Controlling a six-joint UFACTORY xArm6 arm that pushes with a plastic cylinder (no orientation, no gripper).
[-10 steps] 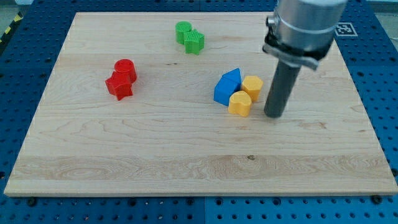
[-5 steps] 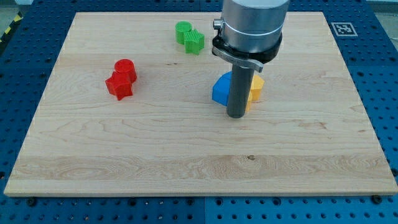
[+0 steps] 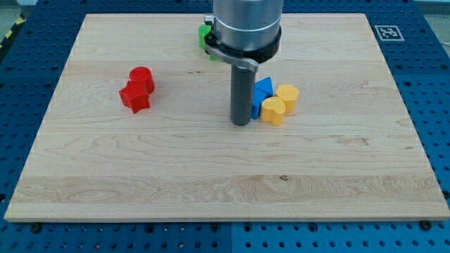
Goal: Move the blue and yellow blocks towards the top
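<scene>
A blue block sits right of the board's middle, with two yellow blocks touching it: one at its right and one at its lower right. My tip rests on the board just left of and slightly below the blue block, and the rod hides the blue block's left part. The tip looks very close to the blue block; I cannot tell whether they touch.
Two red blocks sit together at the left of the wooden board. A green block shows at the top, mostly hidden behind the arm. A fiducial tag is at the top right corner.
My tip has moved left, from the right of the yellow blocks, across their front, to the left of the blue block. The blue and yellow blocks have shifted slightly right.
</scene>
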